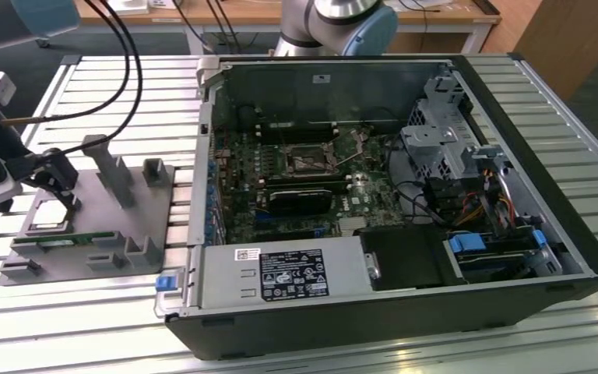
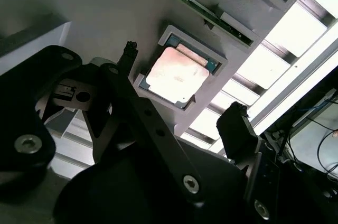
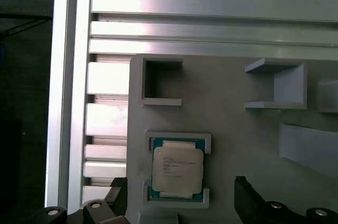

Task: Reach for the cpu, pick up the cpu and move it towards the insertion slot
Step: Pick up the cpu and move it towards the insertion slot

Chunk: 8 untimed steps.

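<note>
a slatted aluminium table [image 1: 548,86] carries everything. an open computer case [image 1: 310,335] lies on it just beside a grey fixture plate [image 1: 102,226], on the exterior view's right of the plate. the plate is a flat grey slab with raised pockets and posts.

the arm's gripper [image 2: 182,78] hangs over the end of the plate farthest from the case. its two black fingers [image 2: 235,123] are spread apart and hold nothing. a long green memory stick [image 1: 60,240] lies in a groove of the plate, near the gripper. the insertion slot [image 1: 307,161], a dark square in a silvery bracket, sits on the board inside the case, well apart from the plate. the cpu [image 3: 177,168], a small silver square, rests flat in a shallow pale nest [image 3: 178,142] on the plate. it is under the gripper and between the two fingertips, touching neither.

the step in hand looks like the reach, close to the grasp. in the first wrist view the nest's lips wrap two opposite ends of the chip and leave the other two sides open. the fingers line up with those open sides. doing this well likely means coming straight down toward the plate, level and centred on the chip, with the fingertips clear of the lips. the fingers then need to close evenly and lightly on both free edges, so the chip neither tilts nor skids in its nest.
</note>
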Motion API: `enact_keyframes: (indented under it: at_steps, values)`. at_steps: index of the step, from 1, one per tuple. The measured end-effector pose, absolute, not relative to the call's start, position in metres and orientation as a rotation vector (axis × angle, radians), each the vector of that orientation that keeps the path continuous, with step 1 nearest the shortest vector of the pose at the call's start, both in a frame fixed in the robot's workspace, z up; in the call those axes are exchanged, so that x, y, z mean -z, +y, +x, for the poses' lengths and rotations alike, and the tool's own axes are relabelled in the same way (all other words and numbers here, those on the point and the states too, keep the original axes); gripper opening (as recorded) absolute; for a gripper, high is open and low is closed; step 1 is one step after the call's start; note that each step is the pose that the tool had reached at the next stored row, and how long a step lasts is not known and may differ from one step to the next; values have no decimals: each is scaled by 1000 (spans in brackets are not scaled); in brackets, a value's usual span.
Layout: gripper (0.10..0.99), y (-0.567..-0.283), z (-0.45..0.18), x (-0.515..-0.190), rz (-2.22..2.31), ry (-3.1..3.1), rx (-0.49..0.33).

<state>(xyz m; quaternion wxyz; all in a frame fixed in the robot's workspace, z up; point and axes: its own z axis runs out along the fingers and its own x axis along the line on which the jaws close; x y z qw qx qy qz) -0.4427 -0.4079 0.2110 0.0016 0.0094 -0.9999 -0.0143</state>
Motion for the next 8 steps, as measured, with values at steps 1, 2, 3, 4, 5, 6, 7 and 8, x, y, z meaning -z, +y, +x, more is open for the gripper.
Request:
enact_keyframes:
  at_steps: [1,2,3,4,5,6,7,8]
  values:
    - [882,-408,-443,-209,30,-3138,45]
    - [882,-407,-443,-207,29,-3138,45]
    - [882,-407,-443,-206,30,-3138,45]
    - [882,-407,-443,-204,30,-3138,45]
    - [882,-407,-443,-202,30,-3138,45]
    - [882,-407,-443,-200,29,-3138,45]
    - [882,-406,-443,-198,30,-3138,45]
    - [882,-406,-443,-196,29,-3138,45]
